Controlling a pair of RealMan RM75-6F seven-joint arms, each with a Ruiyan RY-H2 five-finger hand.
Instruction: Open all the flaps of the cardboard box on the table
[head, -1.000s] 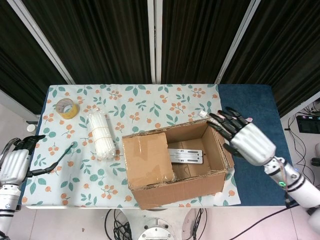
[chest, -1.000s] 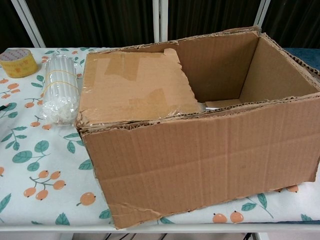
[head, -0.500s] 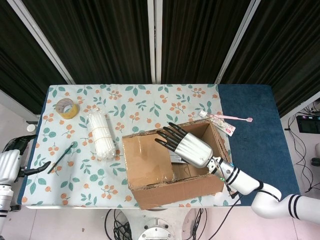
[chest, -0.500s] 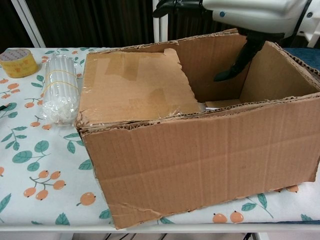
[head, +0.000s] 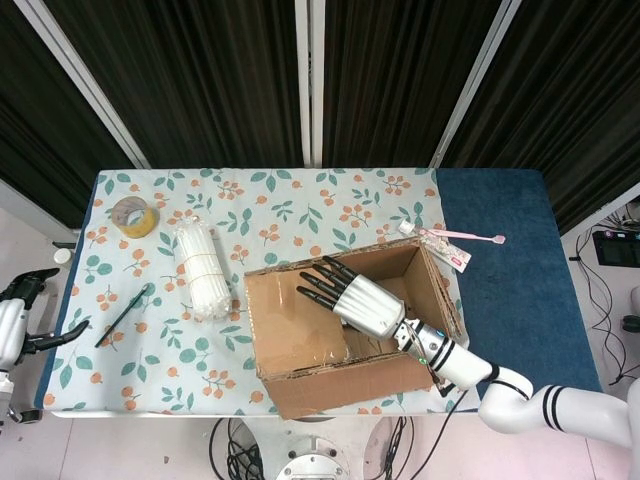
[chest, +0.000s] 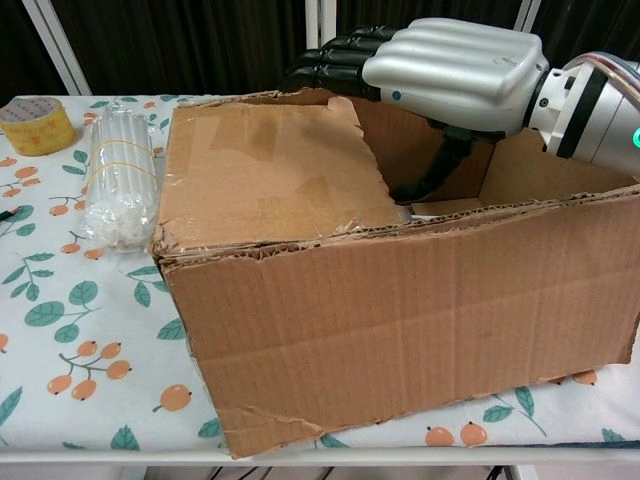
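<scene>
Looking down from the head view, the box sits near the front edge of the bench, on the flowered cloth. One flap lies folded down over the left half of the opening; the right half is open, with something pale and flat lying inside. The right hand reaches in over the open half, fingers straight and spread, their tips over the flap. Whether they touch the cardboard cannot be told from here. The left hand hangs off the bench's left end, well apart from the box, holding nothing; its thumb sticks out, but how its other fingers lie I cannot tell. A tape roll, a bundle of tubes, a pen and a toothbrush lie on the bench.

From the chest view, the box fills the frame, and the right hand hovers above the flap's far edge, thumb pointing down into the box. The flap carries old tape and a torn, ragged inner edge.

Corrugated cardboard like this is probably light and fairly stiff but creases and tears easily. The best hold looks like the flap's free inner edge, fingers hooked underneath, then lifting it outward about its fold at the left wall. An empty box may slide or tip.
</scene>
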